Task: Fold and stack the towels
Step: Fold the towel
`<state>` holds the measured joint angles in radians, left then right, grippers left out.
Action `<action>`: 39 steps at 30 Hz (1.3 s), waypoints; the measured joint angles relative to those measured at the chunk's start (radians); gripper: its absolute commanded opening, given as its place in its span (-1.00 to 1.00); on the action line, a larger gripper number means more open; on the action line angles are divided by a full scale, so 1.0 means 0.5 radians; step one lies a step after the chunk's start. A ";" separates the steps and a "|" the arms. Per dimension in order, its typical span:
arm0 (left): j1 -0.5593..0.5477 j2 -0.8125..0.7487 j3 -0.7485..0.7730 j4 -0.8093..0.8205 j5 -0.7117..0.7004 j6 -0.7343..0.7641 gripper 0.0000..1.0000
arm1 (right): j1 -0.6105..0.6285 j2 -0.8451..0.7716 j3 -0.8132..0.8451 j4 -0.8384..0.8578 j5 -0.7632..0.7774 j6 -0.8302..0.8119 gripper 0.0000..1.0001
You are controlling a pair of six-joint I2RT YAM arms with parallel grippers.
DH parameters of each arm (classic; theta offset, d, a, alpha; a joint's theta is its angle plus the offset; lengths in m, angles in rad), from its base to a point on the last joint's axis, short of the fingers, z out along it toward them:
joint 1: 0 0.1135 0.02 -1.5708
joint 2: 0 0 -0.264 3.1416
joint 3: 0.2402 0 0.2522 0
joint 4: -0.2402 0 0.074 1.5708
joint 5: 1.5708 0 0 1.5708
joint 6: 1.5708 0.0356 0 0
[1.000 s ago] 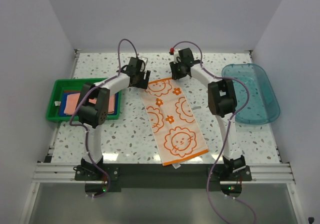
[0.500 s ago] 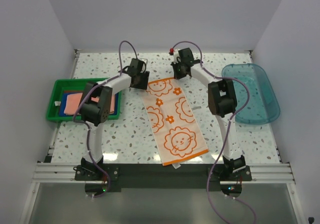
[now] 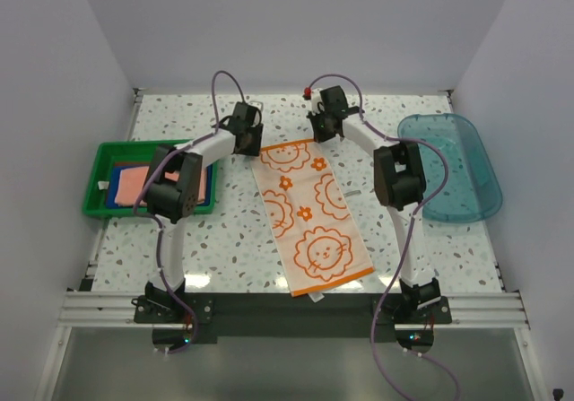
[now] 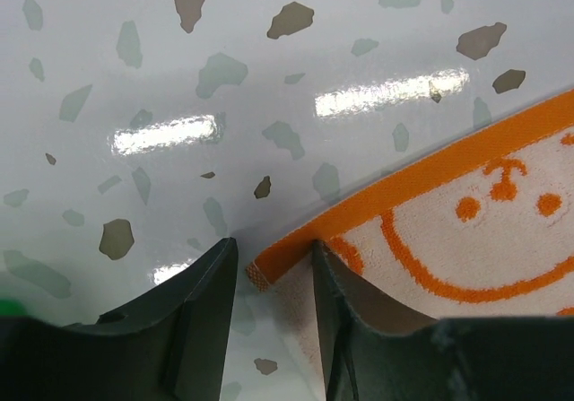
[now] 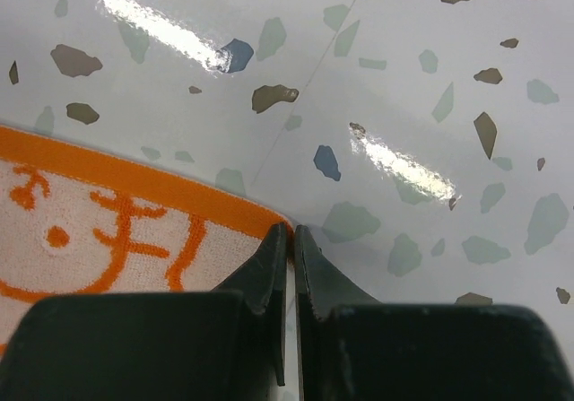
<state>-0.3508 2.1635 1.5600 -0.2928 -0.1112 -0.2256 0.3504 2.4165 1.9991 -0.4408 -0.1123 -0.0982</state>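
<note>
The white towel with orange flower outlines (image 3: pixel 309 213) lies flat and unfolded on the table, running from far centre to the near edge. My left gripper (image 3: pixel 251 143) is at its far-left corner; in the left wrist view the gripper (image 4: pixel 273 244) is open with the towel's corner (image 4: pixel 466 231) lying between the fingers. My right gripper (image 3: pixel 323 135) is at the far-right corner; in the right wrist view it (image 5: pixel 291 229) is shut on the tip of that corner (image 5: pixel 108 231). A pink towel (image 3: pixel 133 181) lies on a blue towel (image 3: pixel 114 196) in the tray. No rust-brown towel shows.
The green plastic tray (image 3: pixel 94 190) stands at the left of the speckled table. The clear blue plastic tub (image 3: pixel 453 168) lies at the right edge. White walls close in the back and sides.
My left arm has shifted slightly, with its gripper settling around the towel's far-left corner. The right arm and the towel have hardly moved.
</note>
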 measured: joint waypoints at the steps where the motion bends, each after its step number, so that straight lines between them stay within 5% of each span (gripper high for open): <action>1: 0.002 0.001 0.000 0.000 0.002 0.001 -0.15 | 0.000 -0.004 -0.007 -0.002 0.011 -0.005 -1.00; 10: 0.005 0.001 -0.002 -0.008 0.031 0.002 -0.43 | 0.002 -0.047 -0.069 -0.008 0.066 -0.024 -1.00; 13: -0.004 0.001 -0.005 -0.008 0.050 0.006 -0.60 | 0.004 -0.063 -0.090 -0.010 0.086 -0.027 -1.00; 16: -0.021 0.004 -0.002 -0.008 0.056 0.011 -1.00 | 0.004 -0.067 -0.095 -0.014 0.087 -0.029 -1.00; 22: -0.030 0.082 0.157 -0.101 0.044 0.044 -1.00 | 0.002 -0.071 -0.094 -0.017 0.140 -0.028 -1.00; 33: -0.001 0.300 0.929 -0.205 -0.025 0.240 -1.00 | -0.048 -0.104 0.098 0.197 0.389 -0.156 -1.00; 39: 0.022 0.284 0.999 -0.090 -0.024 0.340 -1.00 | -0.050 -0.206 0.153 0.345 0.426 -0.225 -1.00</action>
<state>-0.3397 2.3054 2.0598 -0.3378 -0.1234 -0.0559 0.3252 2.3135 2.0754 -0.2684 0.1009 -0.2108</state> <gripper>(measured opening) 0.037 0.029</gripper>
